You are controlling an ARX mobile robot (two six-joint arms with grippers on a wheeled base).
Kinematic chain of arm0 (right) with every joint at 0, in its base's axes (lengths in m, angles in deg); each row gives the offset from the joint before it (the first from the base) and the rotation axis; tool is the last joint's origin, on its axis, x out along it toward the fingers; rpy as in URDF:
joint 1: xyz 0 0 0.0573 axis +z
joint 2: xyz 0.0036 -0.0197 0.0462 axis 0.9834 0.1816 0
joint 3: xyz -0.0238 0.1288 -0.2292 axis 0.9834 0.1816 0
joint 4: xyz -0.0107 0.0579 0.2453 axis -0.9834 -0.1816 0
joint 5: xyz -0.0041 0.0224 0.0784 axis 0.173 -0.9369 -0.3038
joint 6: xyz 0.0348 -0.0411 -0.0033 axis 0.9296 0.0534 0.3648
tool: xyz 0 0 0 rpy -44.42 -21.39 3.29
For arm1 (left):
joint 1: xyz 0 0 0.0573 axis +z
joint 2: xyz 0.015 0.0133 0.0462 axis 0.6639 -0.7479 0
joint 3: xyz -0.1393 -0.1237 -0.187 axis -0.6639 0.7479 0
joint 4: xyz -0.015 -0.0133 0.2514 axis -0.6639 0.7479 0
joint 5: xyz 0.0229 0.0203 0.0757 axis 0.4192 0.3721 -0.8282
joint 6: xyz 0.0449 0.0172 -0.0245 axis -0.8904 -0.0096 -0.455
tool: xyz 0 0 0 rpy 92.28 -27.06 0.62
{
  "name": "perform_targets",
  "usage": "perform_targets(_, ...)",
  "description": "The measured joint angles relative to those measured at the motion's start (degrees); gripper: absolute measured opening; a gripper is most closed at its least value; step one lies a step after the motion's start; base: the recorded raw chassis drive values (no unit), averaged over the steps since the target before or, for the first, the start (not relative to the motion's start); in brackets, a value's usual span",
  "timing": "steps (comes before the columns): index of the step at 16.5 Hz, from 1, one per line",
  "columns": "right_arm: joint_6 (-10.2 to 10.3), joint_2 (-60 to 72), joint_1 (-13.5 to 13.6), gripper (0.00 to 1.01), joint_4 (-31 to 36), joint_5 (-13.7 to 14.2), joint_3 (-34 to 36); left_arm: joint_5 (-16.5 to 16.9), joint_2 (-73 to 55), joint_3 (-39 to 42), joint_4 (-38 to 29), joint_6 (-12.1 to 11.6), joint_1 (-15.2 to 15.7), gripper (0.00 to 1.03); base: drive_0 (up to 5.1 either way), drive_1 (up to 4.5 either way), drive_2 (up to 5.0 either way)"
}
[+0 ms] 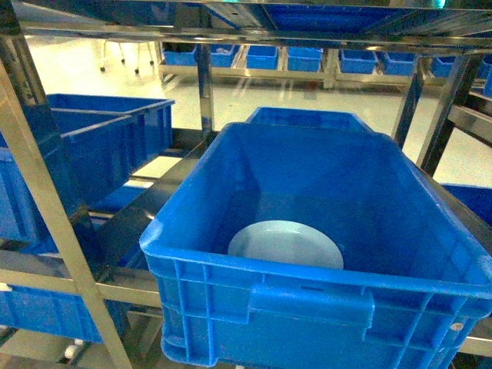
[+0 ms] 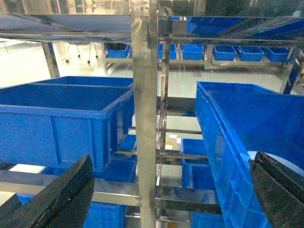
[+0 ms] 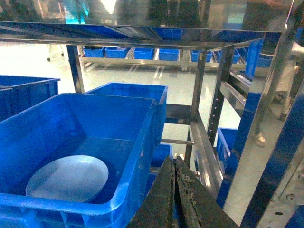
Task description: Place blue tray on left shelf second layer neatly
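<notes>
The blue tray [image 1: 286, 244], a pale round dish, lies flat on the floor of a deep dark-blue crate [image 1: 254, 304], near its front wall. The right wrist view shows the tray [image 3: 69, 178] down to the left of my right gripper [image 3: 175, 161], which is shut on nothing and sits outside the crate's right wall [image 3: 137, 152]. My left gripper [image 2: 171, 161] is open, its fingers spread wide before a steel post [image 2: 144, 118]; a sliver of the tray [image 2: 278, 160] peeks above its right finger. The left shelf's steel rail [image 1: 42, 280] runs at the left. Neither gripper shows in the head view.
Dark-blue crates [image 1: 84, 154] fill the left bay of the rack, with more below [image 1: 46, 311]. A second crate [image 1: 307, 117] stands behind the one with the tray. Slanted steel posts [image 1: 46, 200] and an upper shelf [image 1: 254, 23] frame the space. More crates line a far rack [image 1: 307, 58].
</notes>
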Motion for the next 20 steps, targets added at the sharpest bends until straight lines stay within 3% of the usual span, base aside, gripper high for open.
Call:
perform_targets(12,0.0,-12.7,0.0,0.02,-12.4,0.0,0.0,0.0,0.0,0.0,0.0,0.0,0.0,0.98,0.0,0.0,0.0)
perform_targets(13,0.0,-14.8,0.0,0.02,-15.6,0.0,-0.1,0.0,0.0,0.0,0.0,0.0,0.0,0.98,0.0,0.0,0.0)
perform_targets(14,0.0,-21.6,0.0,0.02,-23.2,0.0,0.0,-0.1,0.0,0.0,0.0,0.0,0.0,0.98,0.0,0.0,0.0)
perform_targets(16,0.0,-22.6,0.0,0.02,-23.0,0.0,0.0,0.0,0.0,0.0,0.0,0.0,0.0,0.98,0.0,0.0,0.0)
perform_targets(17,0.0,-22.6,0.0,0.22,-22.9,0.0,0.0,0.0,0.0,0.0,0.0,0.0,0.0,0.98,0.0,0.0,0.0)
perform_targets(20,0.0,-22.6,0.0,1.0,-22.9,0.0,0.0,0.0,0.0,0.0,0.0,0.0,0.0,0.98,0.0,0.0,0.0)
